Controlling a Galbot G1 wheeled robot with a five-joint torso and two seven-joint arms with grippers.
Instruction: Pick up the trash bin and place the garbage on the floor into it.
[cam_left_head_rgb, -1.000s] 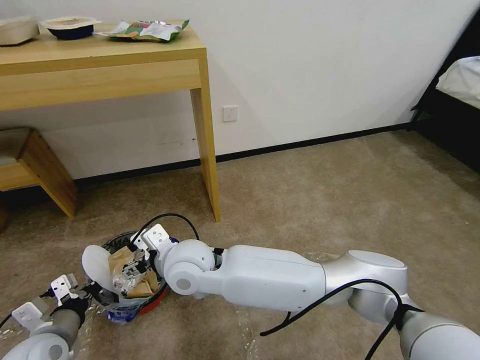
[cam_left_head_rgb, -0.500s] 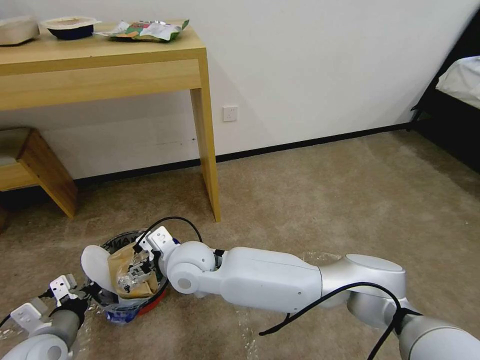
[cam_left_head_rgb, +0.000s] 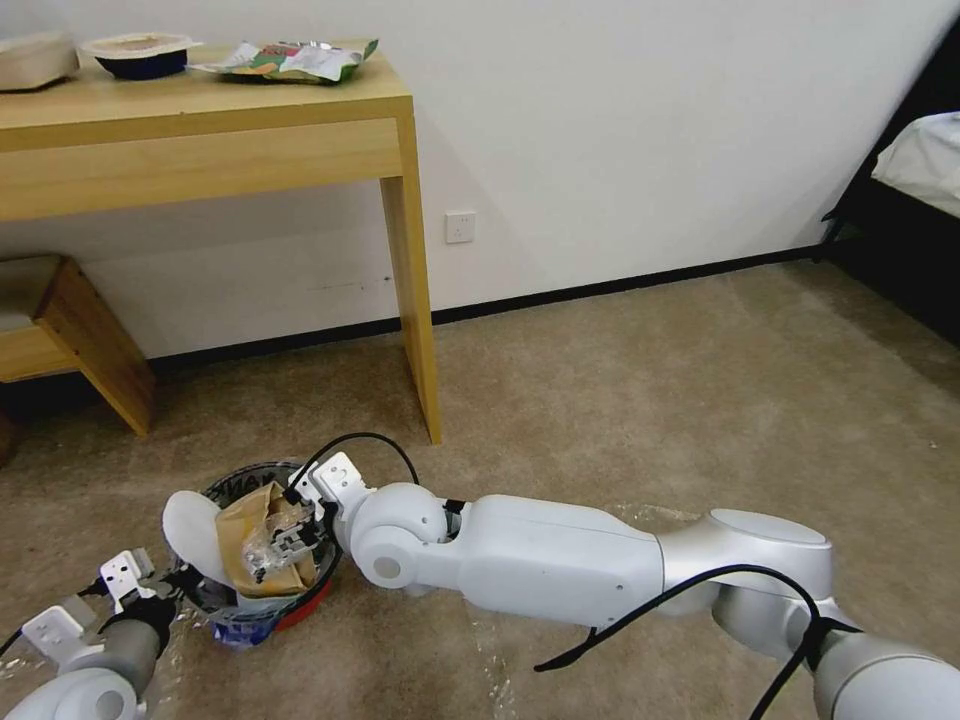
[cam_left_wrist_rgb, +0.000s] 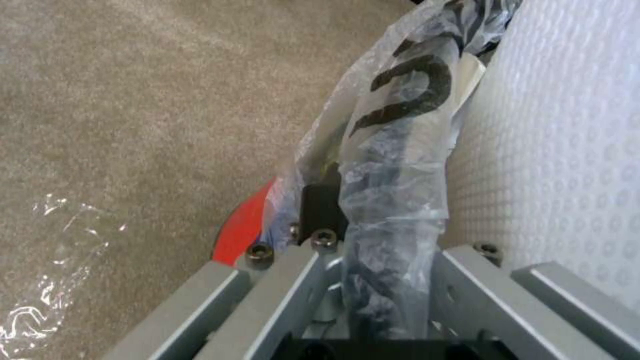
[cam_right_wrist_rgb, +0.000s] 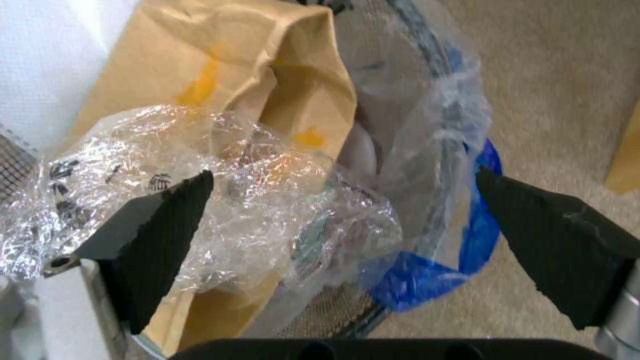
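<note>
Over trash bin (cam_left_head_rgb: 262, 560): right hand (cam_left_head_rgb: 283, 541), fingers spread above clear plastic scrap (cam_right_wrist_rgb: 220, 200).

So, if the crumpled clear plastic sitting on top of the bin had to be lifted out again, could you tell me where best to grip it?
Probably at the raised, bunched middle of the clear plastic scrap, coming from above. It lies loose on the brown cardboard inside the trash bin, and the open right gripper already straddles it. The left gripper pinches the bin's liner.
</note>
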